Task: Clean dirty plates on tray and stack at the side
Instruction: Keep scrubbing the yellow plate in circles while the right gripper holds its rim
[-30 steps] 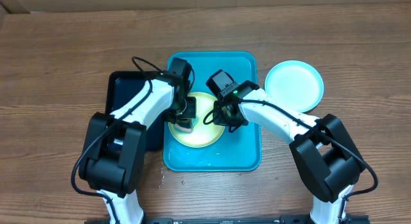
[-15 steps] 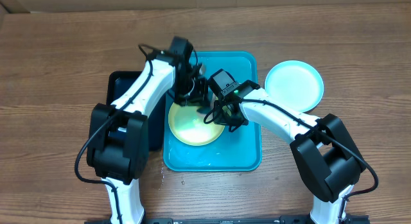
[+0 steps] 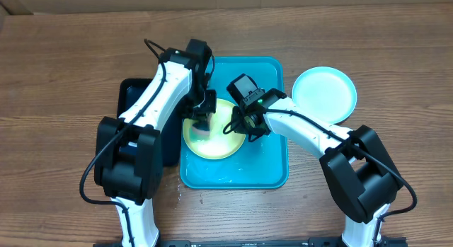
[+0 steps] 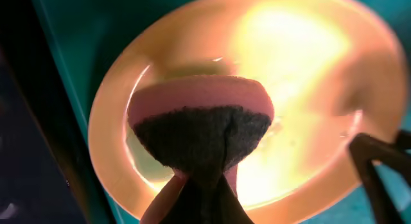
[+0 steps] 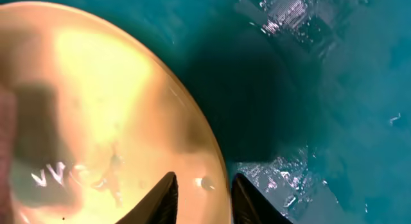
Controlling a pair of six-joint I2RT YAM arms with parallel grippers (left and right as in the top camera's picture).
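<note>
Currently, left fingers (image 4: 215, 211) clamped on pink sponge (image 4: 199, 118) above yellow-green plate (image 4: 308, 70) in tray (image 3: 269, 169), right fingers (image 5: 253, 208) slightly parted astride plate rim, cyan plate (image 3: 324, 95) on bench (image 3: 71, 63).

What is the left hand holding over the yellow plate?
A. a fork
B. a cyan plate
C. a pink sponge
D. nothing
C: the left hand is shut on a pink sponge with a dark scrubbing side, held over the plate.
</note>
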